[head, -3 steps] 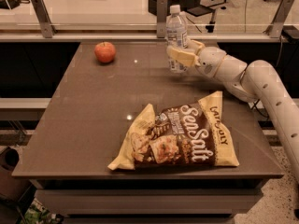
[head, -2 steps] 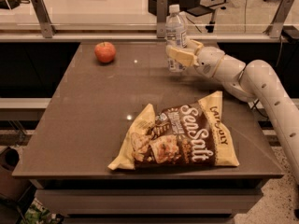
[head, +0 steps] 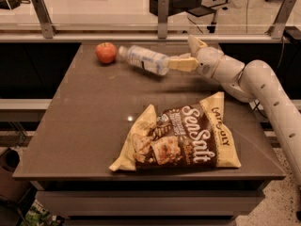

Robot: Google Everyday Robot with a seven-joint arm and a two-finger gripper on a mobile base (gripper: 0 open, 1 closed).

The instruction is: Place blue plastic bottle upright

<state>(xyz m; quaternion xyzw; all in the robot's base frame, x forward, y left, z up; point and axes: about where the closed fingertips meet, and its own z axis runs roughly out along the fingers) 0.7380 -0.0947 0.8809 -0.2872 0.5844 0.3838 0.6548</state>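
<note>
On the table [head: 84,121], an apple [head: 106,52] sits at the upper left. Just right of it the bottle [head: 143,59] lies on its side, cap toward the apple and base toward the gripper [head: 187,54]. The gripper, at upper centre-right, is spread wide and not clamped on the bottle: its lower finger [head: 181,64] reaches the base and seems to touch it, while the other points up, clear.

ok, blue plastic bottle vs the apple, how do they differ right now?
The blue plastic bottle is clear, long and on its side; the apple is red and round. The gripper, open, is at the bottle's base; the apple sits clear of it. Both are at the table's far side.
</note>
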